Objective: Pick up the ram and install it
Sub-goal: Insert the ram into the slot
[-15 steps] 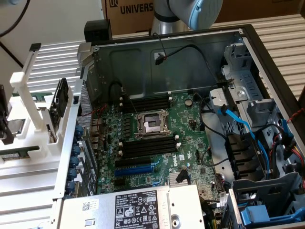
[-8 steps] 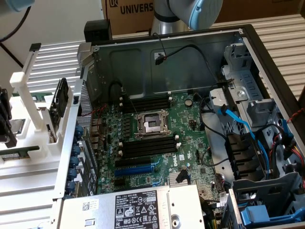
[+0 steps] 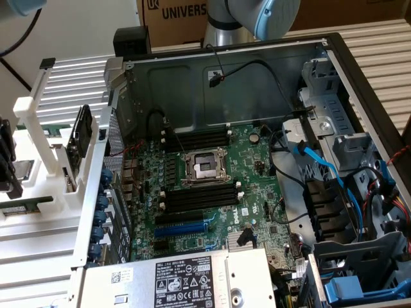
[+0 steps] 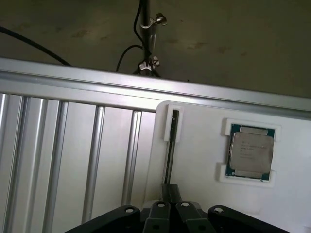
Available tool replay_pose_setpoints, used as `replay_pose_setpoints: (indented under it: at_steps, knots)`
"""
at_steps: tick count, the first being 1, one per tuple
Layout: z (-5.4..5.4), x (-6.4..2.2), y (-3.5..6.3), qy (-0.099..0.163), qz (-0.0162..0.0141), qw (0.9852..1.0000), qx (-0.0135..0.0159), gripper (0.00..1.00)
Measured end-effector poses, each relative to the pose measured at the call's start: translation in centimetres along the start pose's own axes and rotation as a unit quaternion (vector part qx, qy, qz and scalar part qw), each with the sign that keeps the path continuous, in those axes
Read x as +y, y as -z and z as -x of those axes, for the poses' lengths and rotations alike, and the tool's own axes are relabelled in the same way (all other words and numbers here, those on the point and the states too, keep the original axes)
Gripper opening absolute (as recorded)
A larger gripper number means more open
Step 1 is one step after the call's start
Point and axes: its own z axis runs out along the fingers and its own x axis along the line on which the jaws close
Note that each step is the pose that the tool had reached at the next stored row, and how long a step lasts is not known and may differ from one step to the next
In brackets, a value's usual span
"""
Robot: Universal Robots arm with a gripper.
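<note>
In the wrist view the ram [image 4: 169, 155] is seen edge-on as a thin dark stick. It stands in a white holder [image 4: 194, 194], with its far end in a white clip. My gripper [image 4: 170, 196] is at the stick's near end, and its fingers [image 4: 160, 211] are closed in against both sides of it. In the exterior view the ram [image 3: 29, 205] is a green strip at the far left. The gripper is only a dark shape [image 3: 4, 160] at the frame edge just above it. The black memory slots [image 3: 196, 138] on the motherboard [image 3: 257, 173] hold nothing.
A square silver processor chip [image 4: 251, 153] sits in a white frame beside the ram. A dark flat part [image 3: 80, 138] stands upright in the white rack. The open computer case [image 3: 225, 83] fills the exterior view's middle and right, with cables [image 3: 321, 167] and drive bays.
</note>
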Motion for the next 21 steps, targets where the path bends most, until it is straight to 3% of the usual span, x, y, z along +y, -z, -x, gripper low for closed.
replay_pose_setpoints:
  at_steps: [6, 8, 10, 11, 17, 21]
  knots:
    - [-0.02, 0.00, 0.00, 0.000, 0.0000, 1.0000, 0.0000, 0.11]
    - [-0.03, 0.00, 0.00, 0.000, 0.0000, 1.0000, 0.0000, 0.24]
    - [-0.03, 0.00, 0.00, 0.000, 0.0000, 1.0000, 0.0000, 0.24]
    - [-0.04, 0.00, 0.00, 0.000, 0.0000, 1.0000, 0.0000, 0.31]
    - [-0.08, -0.08, -0.02, 0.000, 0.0004, 1.0000, -0.0001, 0.31]
    - [-0.20, -0.12, -0.14, 0.000, 0.0026, 1.0000, 0.0005, 0.31]
